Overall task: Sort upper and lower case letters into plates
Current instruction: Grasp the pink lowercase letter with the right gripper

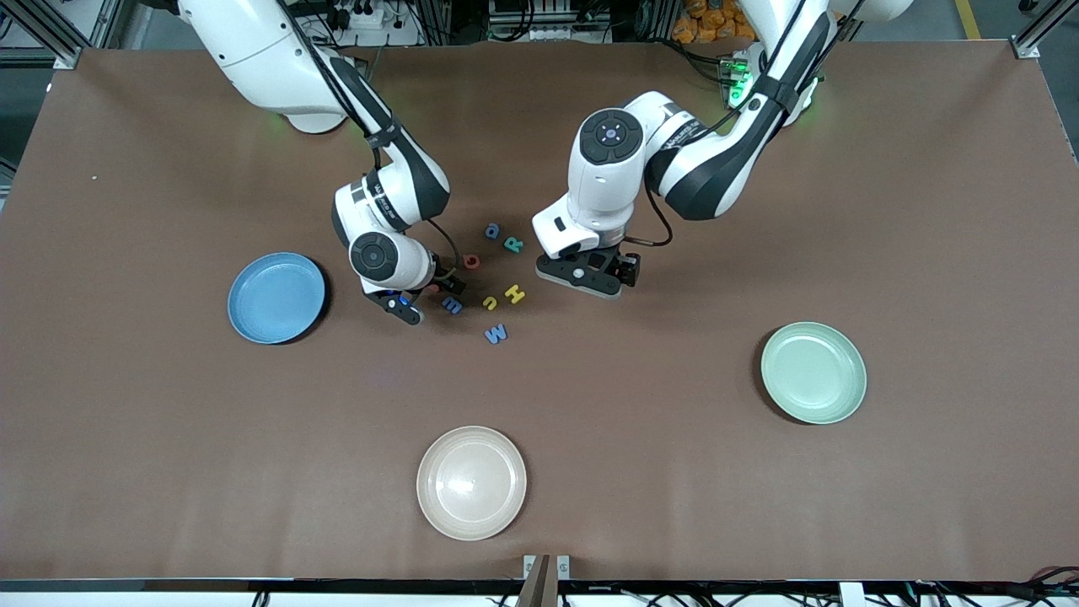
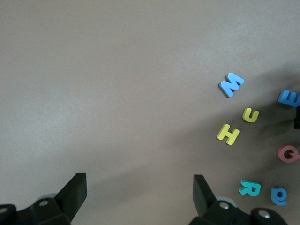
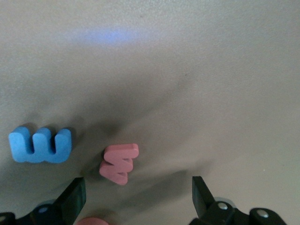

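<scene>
Foam letters lie clustered mid-table on a plain brown table top [image 1: 759,506]: a blue "a" [image 1: 492,230], teal "R" [image 1: 513,244], red "G" [image 1: 471,261], blue "m" [image 1: 452,305], yellow "u" [image 1: 490,302], yellow "H" [image 1: 514,293] and blue "W" [image 1: 496,334]. A red "w" [image 3: 119,163] lies under the right gripper [image 3: 136,197], whose fingers are spread. The left gripper [image 2: 139,194], also spread, hovers beside the cluster. The blue plate [image 1: 276,297] sits toward the right arm's end, the mint plate [image 1: 813,372] toward the left arm's. A cream plate [image 1: 471,481] lies nearest the camera.

Eight toy letters [image 1: 495,334], three plates [image 1: 276,298], two arms [image 1: 396,169].
</scene>
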Controlling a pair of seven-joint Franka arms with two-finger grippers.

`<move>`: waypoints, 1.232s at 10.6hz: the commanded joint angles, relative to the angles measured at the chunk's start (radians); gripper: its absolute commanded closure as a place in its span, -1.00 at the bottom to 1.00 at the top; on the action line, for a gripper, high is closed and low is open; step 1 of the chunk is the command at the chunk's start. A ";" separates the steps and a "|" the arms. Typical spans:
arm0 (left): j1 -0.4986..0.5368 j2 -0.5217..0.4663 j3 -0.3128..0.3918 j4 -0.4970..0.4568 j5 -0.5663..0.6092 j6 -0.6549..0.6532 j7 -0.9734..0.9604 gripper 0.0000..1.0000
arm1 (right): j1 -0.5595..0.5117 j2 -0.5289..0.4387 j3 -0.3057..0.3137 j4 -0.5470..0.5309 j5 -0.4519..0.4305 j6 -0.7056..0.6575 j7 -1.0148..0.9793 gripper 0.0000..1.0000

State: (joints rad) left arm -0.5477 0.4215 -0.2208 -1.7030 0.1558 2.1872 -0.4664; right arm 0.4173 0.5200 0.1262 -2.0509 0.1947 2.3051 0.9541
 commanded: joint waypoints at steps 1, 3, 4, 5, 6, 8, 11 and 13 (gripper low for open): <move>0.006 -0.027 -0.005 -0.027 0.028 0.011 -0.018 -1.00 | -0.002 -0.015 0.000 -0.021 0.009 0.019 -0.006 -1.00; 0.006 -0.026 -0.005 -0.024 0.028 0.011 -0.017 -1.00 | -0.003 -0.017 0.000 -0.023 0.009 0.020 -0.017 -1.00; 0.006 -0.026 -0.005 -0.024 0.028 0.011 -0.017 -1.00 | -0.006 -0.018 0.000 -0.023 0.009 0.019 -0.017 -1.00; 0.006 -0.024 -0.005 -0.023 0.027 0.012 -0.014 -1.00 | -0.006 -0.018 0.000 -0.023 0.009 0.020 -0.017 -1.00; 0.006 -0.024 -0.005 -0.023 0.028 0.012 -0.014 -1.00 | -0.008 -0.018 -0.002 -0.023 0.009 0.026 -0.018 -0.93; 0.006 -0.023 -0.005 -0.023 0.028 0.012 -0.009 -1.00 | -0.008 -0.015 -0.002 -0.025 0.009 0.049 -0.018 -0.70; 0.006 -0.024 -0.003 -0.024 0.028 0.012 -0.009 -1.00 | -0.009 -0.017 0.000 -0.029 0.009 0.054 -0.023 -0.62; 0.006 -0.021 -0.003 -0.023 0.028 0.012 -0.009 -1.00 | -0.009 -0.023 0.000 -0.070 0.009 0.140 -0.025 -0.50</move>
State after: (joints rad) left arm -0.5475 0.4211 -0.2207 -1.7032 0.1559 2.1886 -0.4664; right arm 0.4158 0.5170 0.1256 -2.0634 0.1948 2.3711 0.9465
